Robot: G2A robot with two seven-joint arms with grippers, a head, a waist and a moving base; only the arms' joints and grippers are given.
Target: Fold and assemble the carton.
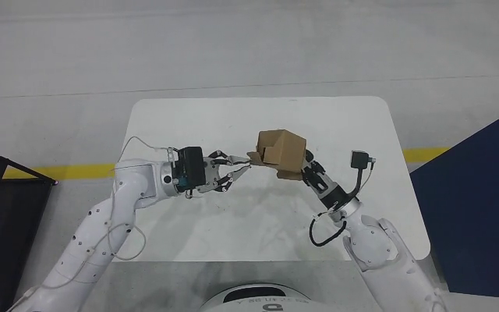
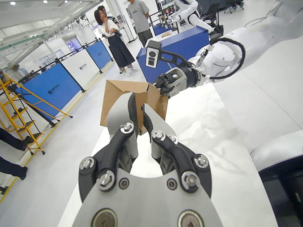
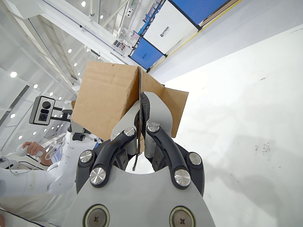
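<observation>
A brown carton (image 1: 282,147), partly folded, is held up over the middle of the white table (image 1: 195,117). My right gripper (image 1: 306,166) is shut on a cardboard wall at the carton's right side; in the right wrist view the wall runs edge-on between the pads of this gripper (image 3: 141,95), with the carton (image 3: 106,95) beyond. My left gripper (image 1: 246,164) sits at the carton's left flap. In the left wrist view this gripper (image 2: 138,101) stands open by a narrow gap right in front of the carton (image 2: 116,93), with nothing clearly between the pads.
A blue cabinet (image 1: 460,210) stands right of the table and a black frame (image 1: 15,195) stands left of it. A yellow line (image 1: 78,170) runs across the floor. Bare table surface lies in front of and behind the carton.
</observation>
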